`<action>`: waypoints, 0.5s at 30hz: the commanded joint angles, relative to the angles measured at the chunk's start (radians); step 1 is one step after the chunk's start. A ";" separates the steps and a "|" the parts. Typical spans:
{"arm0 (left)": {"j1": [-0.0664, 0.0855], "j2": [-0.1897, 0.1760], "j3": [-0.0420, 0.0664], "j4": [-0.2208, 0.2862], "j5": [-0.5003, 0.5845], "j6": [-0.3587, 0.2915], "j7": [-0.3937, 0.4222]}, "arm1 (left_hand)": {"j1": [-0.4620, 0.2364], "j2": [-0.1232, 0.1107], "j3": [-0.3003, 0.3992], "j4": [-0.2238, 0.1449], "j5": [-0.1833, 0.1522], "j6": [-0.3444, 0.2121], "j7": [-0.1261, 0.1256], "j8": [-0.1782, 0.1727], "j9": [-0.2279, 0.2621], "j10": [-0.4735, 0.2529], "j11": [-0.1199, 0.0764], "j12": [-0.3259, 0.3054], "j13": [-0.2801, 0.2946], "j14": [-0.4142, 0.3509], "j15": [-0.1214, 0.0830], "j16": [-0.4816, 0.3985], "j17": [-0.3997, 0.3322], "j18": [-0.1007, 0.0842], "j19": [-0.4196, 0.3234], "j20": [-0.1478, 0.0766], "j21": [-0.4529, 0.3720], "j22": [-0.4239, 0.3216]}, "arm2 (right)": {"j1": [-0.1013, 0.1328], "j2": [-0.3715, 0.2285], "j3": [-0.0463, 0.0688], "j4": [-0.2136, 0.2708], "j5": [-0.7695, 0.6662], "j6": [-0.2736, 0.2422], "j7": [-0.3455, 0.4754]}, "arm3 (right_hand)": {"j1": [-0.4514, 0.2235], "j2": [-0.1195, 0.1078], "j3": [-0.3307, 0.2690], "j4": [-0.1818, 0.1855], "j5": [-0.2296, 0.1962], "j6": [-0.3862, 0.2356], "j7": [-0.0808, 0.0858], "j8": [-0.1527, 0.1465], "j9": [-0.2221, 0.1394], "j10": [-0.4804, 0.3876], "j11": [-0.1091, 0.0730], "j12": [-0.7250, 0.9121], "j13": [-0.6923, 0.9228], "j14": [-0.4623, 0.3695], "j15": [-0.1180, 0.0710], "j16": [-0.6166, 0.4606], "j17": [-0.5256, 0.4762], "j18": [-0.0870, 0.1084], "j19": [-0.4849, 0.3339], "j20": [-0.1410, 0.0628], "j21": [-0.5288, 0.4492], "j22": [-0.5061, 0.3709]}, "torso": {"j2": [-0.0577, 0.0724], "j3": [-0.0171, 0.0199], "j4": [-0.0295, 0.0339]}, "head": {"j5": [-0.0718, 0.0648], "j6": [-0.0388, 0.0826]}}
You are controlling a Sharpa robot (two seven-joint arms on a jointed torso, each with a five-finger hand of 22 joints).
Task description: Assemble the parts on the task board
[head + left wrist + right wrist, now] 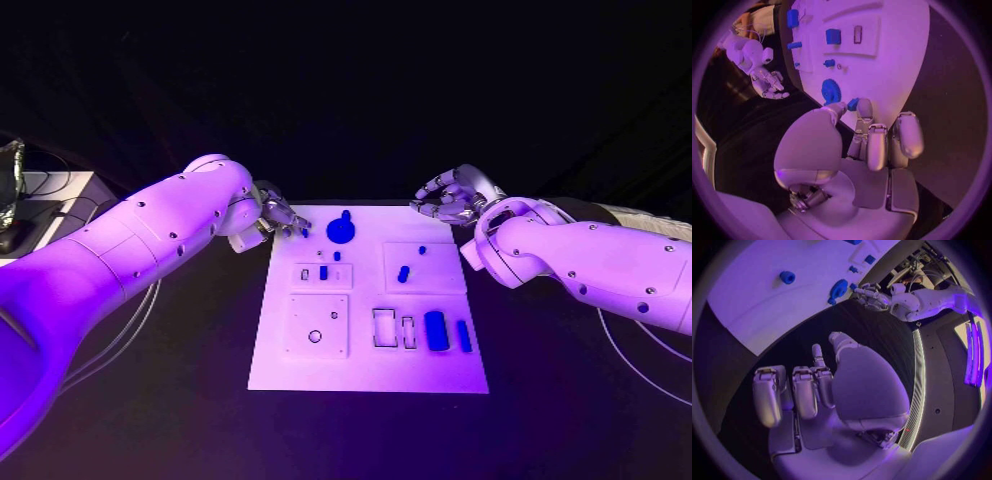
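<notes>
Fingers of my left hand (274, 220) sit at the far left corner of the flat white task board (368, 372), and in the left wrist view a thumb and fingertip (864, 107) stand open around a small blue part (853, 104) right at the board's edge. Just beside that part lies a round blue toothed gear with a knob (342, 229), resting on the board's far edge.

My right hand (450, 198) hovers above the black table (577, 400) off the board's far right corner; its fingers curl inward with nothing between them.

On the board, a small blue peg (404, 273) stands in the square panel right of centre, another small blue piece (323, 272) sits in the left panel, and near the front right a stout blue block (436, 331) and a slim blue bar (464, 336) lie side by side, next to two pale rectangular slots (394, 328).

I can read no writing, label or brand on the board or the parts
</notes>
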 commanded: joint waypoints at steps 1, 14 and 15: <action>0.001 0.003 -0.001 0.001 0.020 0.013 0.016 | 0.022 0.004 0.019 -0.001 0.005 0.007 0.000 0.001 -0.004 -0.001 -0.005 -0.005 -0.005 0.076 -0.003 0.005 0.159 0.005 -0.002 0.000 0.000 0.001 | 0.000 0.001 0.001 0.000 -0.011 0.004 0.008 | 0.001 -0.013 0.004 0.000 0.003 -0.005 -0.001 0.005 0.001 0.047 -0.006 -0.006 0.210 0.089 -0.003 -0.004 0.191 -0.001 0.082 -0.004 -0.006 0.224 | 0.000 -0.0003 0.0008 | 0.001 0.000; 0.001 0.003 -0.002 0.004 0.020 -0.002 0.022 | 0.080 -0.030 0.329 -0.141 0.019 0.015 -0.006 0.060 0.047 0.028 -0.014 -0.028 -0.058 0.078 -0.011 0.009 0.166 0.003 0.005 -0.008 0.010 0.020 | 0.000 0.002 0.000 -0.004 -0.011 0.005 0.009 | 0.000 -0.014 0.006 0.000 0.003 -0.005 -0.001 0.005 0.002 0.047 -0.006 -0.006 0.210 0.088 -0.003 -0.004 0.191 -0.001 0.082 -0.004 -0.006 0.224 | 0.001 0.0000 0.0011 | 0.001 -0.002; 0.001 0.002 -0.002 0.004 0.019 -0.006 0.023 | 0.071 -0.033 0.343 -0.148 0.021 0.016 -0.007 0.063 0.052 0.031 -0.015 -0.028 -0.059 0.079 -0.012 0.010 0.168 0.003 0.005 -0.008 0.010 0.021 | 0.000 0.002 0.000 -0.005 -0.010 0.005 0.009 | 0.000 -0.014 0.006 0.000 0.003 -0.005 -0.001 0.005 0.002 0.047 -0.006 -0.006 0.210 0.088 -0.003 -0.004 0.191 -0.001 0.082 -0.004 -0.006 0.224 | 0.001 -0.0002 0.0013 | 0.001 -0.002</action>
